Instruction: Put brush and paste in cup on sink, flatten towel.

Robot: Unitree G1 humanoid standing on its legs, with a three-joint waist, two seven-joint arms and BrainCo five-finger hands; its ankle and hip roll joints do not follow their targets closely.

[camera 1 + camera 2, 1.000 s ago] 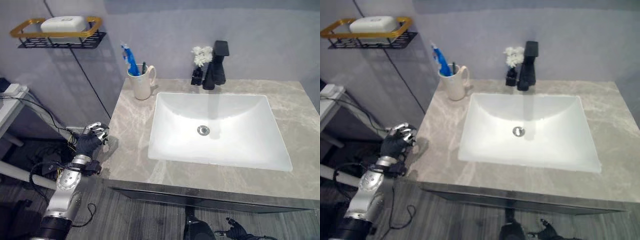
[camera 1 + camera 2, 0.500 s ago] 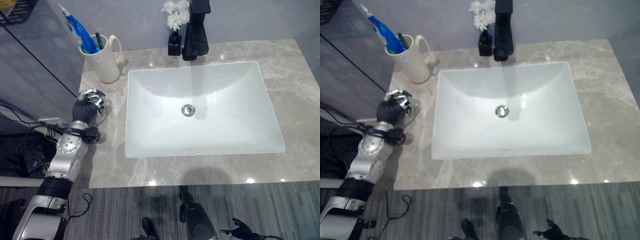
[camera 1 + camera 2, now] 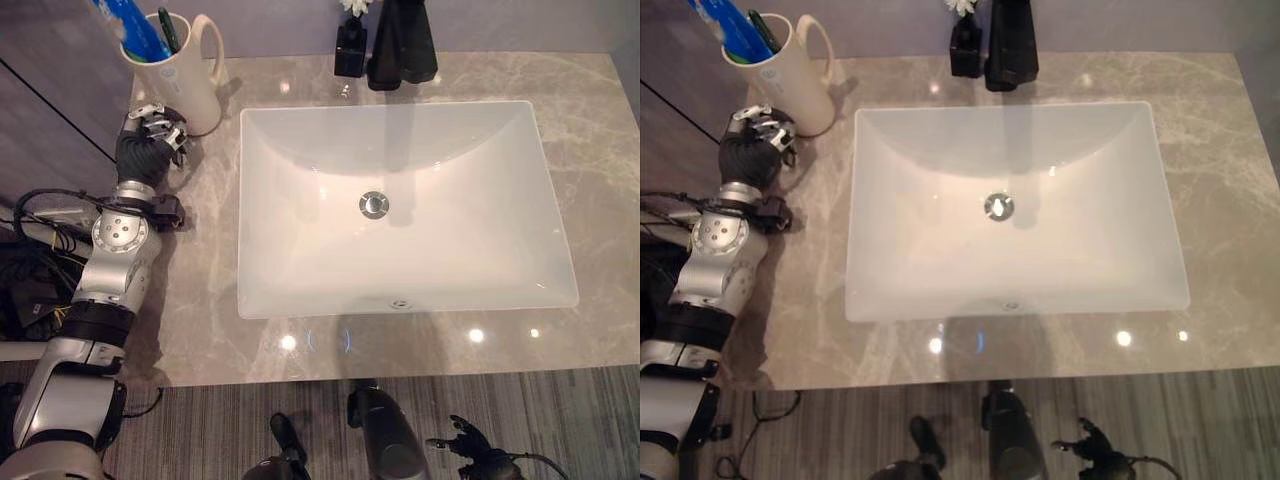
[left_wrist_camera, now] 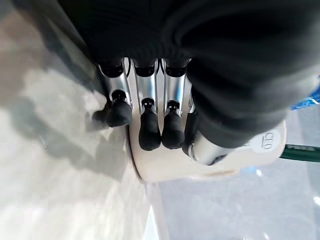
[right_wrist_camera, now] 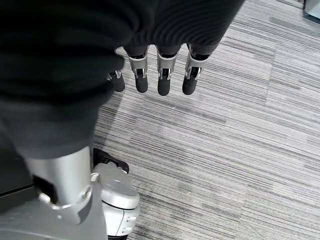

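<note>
A cream cup (image 3: 178, 78) with a handle stands at the back left corner of the grey marble counter (image 3: 600, 170). A blue paste tube (image 3: 135, 28) and a dark green brush (image 3: 168, 27) stick out of it. My left hand (image 3: 146, 152) moves just above the counter just in front of the cup's base, fingers curled and holding nothing. In the left wrist view the curled fingers (image 4: 149, 125) sit right before the cup's wall (image 4: 200, 167). My right hand (image 3: 468, 446) hangs low over the floor below the counter's front edge, its fingers (image 5: 164, 75) relaxed and empty.
A white rectangular basin (image 3: 330, 250) with a metal drain (image 3: 374, 204) takes up the counter's middle. A black faucet (image 3: 402, 45) and a small black vase (image 3: 350, 52) stand behind it. Grey striped floor (image 5: 240, 150) lies below.
The camera has moved in over the counter. My left hand has gone from the counter's left edge up beside the cup, still curled.
</note>
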